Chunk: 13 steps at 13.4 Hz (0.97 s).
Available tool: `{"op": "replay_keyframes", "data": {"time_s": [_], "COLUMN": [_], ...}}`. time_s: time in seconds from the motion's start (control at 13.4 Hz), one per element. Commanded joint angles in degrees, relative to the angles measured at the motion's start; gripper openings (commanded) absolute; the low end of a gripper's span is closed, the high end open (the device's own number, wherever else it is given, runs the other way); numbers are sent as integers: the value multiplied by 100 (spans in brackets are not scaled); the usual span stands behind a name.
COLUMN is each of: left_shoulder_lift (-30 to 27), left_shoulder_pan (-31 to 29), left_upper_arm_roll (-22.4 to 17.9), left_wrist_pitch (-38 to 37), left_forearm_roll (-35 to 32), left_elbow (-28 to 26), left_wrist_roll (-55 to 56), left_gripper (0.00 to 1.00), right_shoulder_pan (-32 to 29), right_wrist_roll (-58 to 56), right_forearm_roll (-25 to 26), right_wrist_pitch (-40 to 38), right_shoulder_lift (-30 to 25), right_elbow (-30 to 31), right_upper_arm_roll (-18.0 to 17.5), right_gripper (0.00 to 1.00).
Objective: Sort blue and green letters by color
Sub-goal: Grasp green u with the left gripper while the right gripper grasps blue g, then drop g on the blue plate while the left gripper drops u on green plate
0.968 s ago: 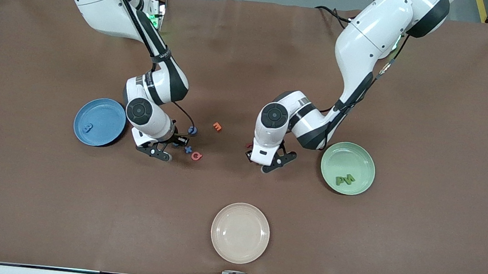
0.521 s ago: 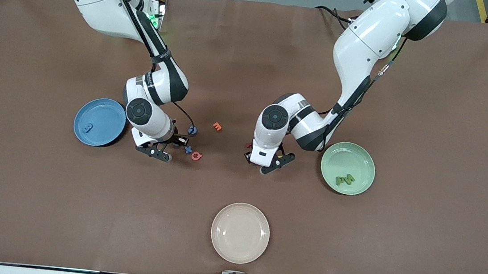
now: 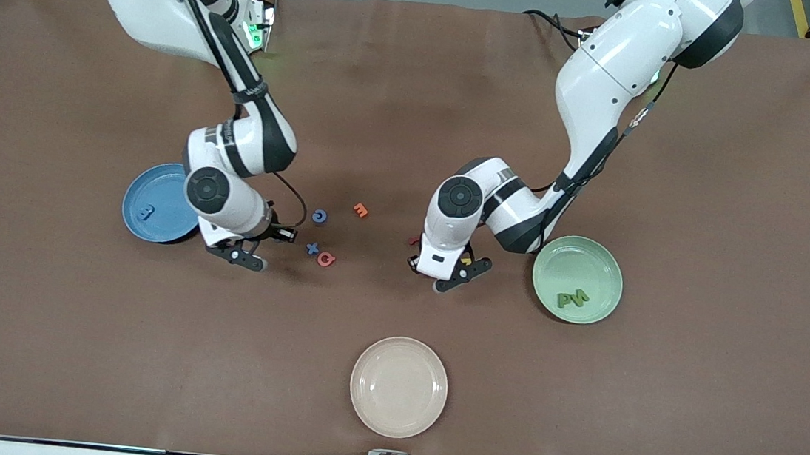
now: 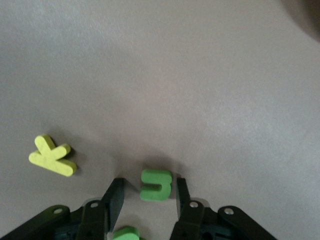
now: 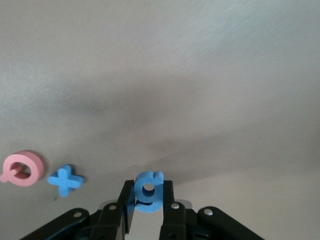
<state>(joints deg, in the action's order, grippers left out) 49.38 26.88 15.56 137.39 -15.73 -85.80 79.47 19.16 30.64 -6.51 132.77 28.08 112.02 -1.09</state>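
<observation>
Here the right claw (image 5: 148,200) is clamped on a blue letter g (image 5: 148,190), lifted over the surface (image 3: 693,404) beside the blue plate (image 3: 155,196), which holds one blue letter (image 3: 146,213). A blue x (image 5: 65,180), a pink letter (image 5: 21,169) and a blue round letter (image 3: 319,215) lie on the surface near the middle. The left claw (image 4: 147,202) is down at the surface with its fingers apart on either side of a green letter (image 4: 156,184); whether they touch it I cannot tell. A yellow K (image 4: 51,156) lies nearby. The green plate (image 3: 598,265), toward the left arm's end, holds two green letters (image 3: 571,299).
</observation>
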Motion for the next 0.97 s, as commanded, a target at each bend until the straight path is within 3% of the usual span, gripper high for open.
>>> {"op": "replay_keyframes", "data": {"time_s": [0.0, 0.3, 0.6, 0.89], "left_shoulder_lift": [90, 89, 256, 99], "left_shoulder_pan": [1, -8, 36, 62], "left_upper_arm_roll": [-97, -158, -264, -247], "left_wrist_pitch": [69, 60, 60, 60], "left_forearm_roll": [-115, -123, -124, -141], "left_elbow": [81, 46, 55, 72], "left_wrist_roll": [-143, -187, -423, -415], "left_gripper": [51, 48, 40, 7], "right_shoulder_pan": [-543, -1290, -2011, -2521], "right_wrist_roll": [-925, -2420, -3625, -4170], "right_forearm_roll": [-87, -8, 62, 545], "right_wrist_pitch": [-242, -155, 187, 689], "right_shoulder_lift": [-784, -1435, -1533, -1498], "right_elbow": [617, 1382, 1787, 2131], "right_upper_arm_roll": [-58, -32, -32, -32], "right_gripper": [8, 8, 8, 8]}}
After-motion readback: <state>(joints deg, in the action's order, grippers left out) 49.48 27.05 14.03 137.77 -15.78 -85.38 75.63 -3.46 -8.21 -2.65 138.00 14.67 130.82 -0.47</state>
